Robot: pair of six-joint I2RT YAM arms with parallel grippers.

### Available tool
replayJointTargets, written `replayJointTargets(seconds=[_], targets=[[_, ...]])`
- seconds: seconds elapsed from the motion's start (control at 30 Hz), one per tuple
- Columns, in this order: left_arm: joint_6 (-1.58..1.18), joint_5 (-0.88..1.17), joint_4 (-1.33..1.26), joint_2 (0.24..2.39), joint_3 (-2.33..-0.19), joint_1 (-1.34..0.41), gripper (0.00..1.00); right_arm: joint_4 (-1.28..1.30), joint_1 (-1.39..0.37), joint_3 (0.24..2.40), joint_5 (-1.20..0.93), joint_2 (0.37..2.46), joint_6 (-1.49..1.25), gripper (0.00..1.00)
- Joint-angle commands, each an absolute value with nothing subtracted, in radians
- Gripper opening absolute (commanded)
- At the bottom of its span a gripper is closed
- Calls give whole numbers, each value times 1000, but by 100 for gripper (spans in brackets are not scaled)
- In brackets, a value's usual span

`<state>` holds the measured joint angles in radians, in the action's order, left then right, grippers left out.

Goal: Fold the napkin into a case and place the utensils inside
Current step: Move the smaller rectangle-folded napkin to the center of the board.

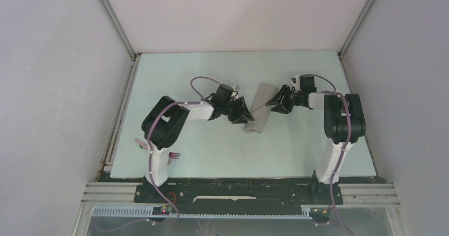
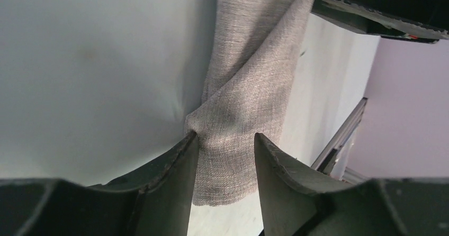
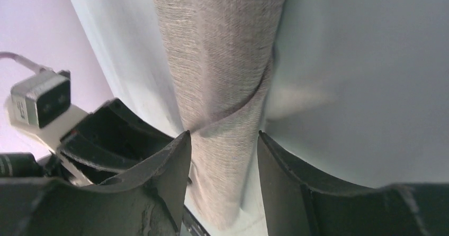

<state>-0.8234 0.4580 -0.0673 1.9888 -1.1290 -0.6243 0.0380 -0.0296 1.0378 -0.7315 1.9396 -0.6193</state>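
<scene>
The napkin lies folded as the case (image 1: 259, 109), a narrow layered light-grey strip in the middle of the table. It also shows in the left wrist view (image 2: 249, 103) and the right wrist view (image 3: 222, 61). My left gripper (image 1: 244, 115) is open, its jaws astride the case's near end (image 2: 225, 138). My right gripper (image 1: 275, 102) is open, its jaws astride the far end (image 3: 223, 135). The fork (image 1: 174, 155) lies by the left arm's base. A pinkish piece (image 1: 141, 143), perhaps the spoon, shows behind that arm, mostly hidden.
The pale table (image 1: 222, 151) is walled by white panels at the back and both sides, with metal rails along its edges (image 1: 123, 109). The two grippers face each other closely across the case; the right one shows in the left wrist view (image 2: 381, 6).
</scene>
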Motion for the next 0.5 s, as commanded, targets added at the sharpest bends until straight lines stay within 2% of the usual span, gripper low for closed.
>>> replayJointTargets(seconds=[0.0, 0.23, 0.33, 0.4, 0.47], targets=[[-886, 444, -130, 2120, -1283, -677, 51, 101, 34, 1152, -669, 1969, -586, 57], [-901, 428, -30, 2317, -1620, -683, 52, 203, 128, 1269, -557, 2004, -535, 59], [-860, 409, 71, 2358, -1745, -677, 56, 327, 164, 1354, -459, 1997, -463, 62], [-841, 410, 109, 2318, -1754, -667, 57, 443, 170, 1415, -375, 1966, -408, 67], [-805, 390, 125, 2205, -1671, -659, 58, 518, 156, 1438, -323, 1902, -367, 71]])
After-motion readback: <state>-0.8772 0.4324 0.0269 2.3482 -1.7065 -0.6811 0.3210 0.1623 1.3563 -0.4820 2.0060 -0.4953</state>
